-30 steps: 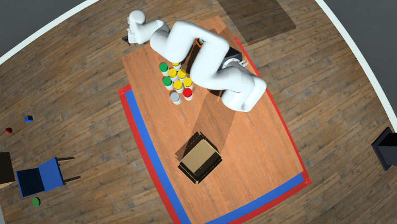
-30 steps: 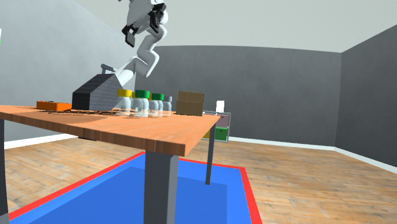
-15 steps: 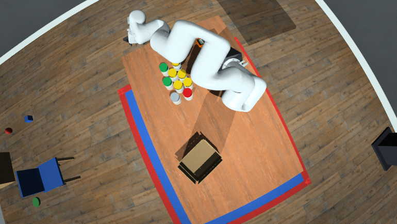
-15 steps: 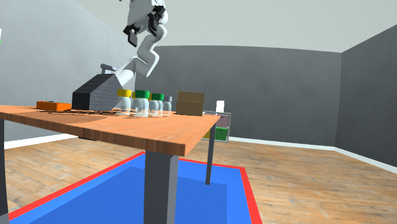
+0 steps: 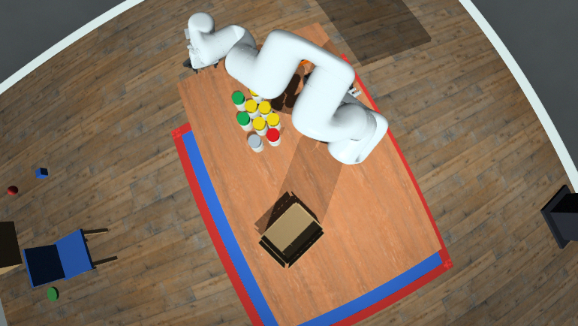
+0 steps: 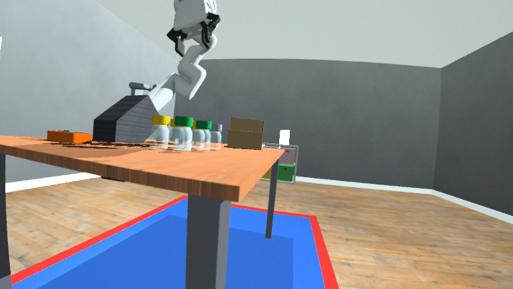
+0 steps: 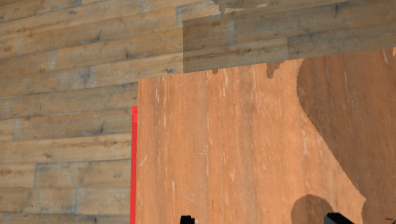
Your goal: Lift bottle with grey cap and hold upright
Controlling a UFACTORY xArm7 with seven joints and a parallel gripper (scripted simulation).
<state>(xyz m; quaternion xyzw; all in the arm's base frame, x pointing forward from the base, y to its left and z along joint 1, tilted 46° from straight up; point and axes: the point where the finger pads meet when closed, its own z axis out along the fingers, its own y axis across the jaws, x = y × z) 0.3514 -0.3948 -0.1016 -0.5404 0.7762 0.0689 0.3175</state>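
Observation:
The bottle with the grey cap stands upright on the wooden table at the near end of a tight cluster of bottles; it also shows in the side view. Beside it stand a red-capped bottle, several yellow-capped bottles and two green-capped bottles. My gripper is open and empty, high above the table and well off to the side of the cluster. In the wrist view only the two black fingertips show at the bottom edge, over bare table near its edge. No bottle is in the wrist view.
A cardboard box stands on the table toward its other end. An orange block and a dark grey house-shaped block lie near the arm's base. A blue chair and small objects are on the floor.

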